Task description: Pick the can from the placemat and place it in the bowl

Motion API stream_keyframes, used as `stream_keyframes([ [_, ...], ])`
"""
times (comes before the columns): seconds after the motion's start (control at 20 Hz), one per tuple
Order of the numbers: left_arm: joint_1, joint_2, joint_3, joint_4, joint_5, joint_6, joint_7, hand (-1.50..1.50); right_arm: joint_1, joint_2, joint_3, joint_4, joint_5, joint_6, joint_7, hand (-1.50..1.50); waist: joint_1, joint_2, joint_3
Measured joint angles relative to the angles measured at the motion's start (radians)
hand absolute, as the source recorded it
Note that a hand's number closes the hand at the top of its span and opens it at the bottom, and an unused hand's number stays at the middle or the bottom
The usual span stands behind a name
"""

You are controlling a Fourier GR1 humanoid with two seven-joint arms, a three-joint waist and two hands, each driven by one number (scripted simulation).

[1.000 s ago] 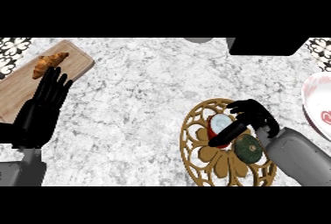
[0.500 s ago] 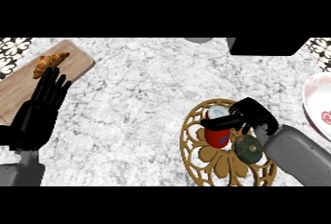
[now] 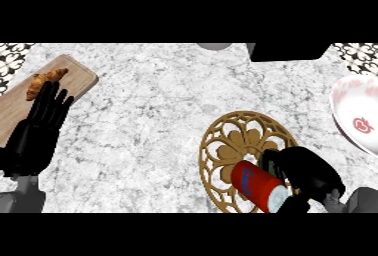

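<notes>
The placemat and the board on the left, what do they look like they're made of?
The placemat looks like woven rattan or carved wood: tan, matte, with open petal-shaped cutouts showing the counter through them. The board at the left looks like light, unvarnished wood: pale brown with faint lengthwise grain and rounded corners. Neither can be confirmed from looks alone.

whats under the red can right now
The round gold openwork placemat lies beneath the red can, which the right hand holds tilted. Whether the can touches it is hidden.
</notes>
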Motion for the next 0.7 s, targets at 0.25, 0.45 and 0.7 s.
stream_keyframes([
  [0.25,0.038,0.006,0.023,-0.01,0.008,-0.007,-0.016,0.0,0.117,-0.235,-0.007,-0.085,0.121,-0.116,-0.309,1.5,-0.025,0.005,0.002],
  [0.45,0.045,0.009,0.037,-0.012,0.01,-0.002,-0.017,0.0,0.207,-0.405,-0.121,-0.1,0.087,-0.274,-0.482,1.5,-0.042,0.008,0.002],
  [0.7,0.07,0.013,0.049,-0.03,0.014,-0.007,-0.018,0.0,0.324,-0.568,-0.271,-0.071,-0.042,-0.454,-0.629,1.5,-0.055,0.007,0.001],
])
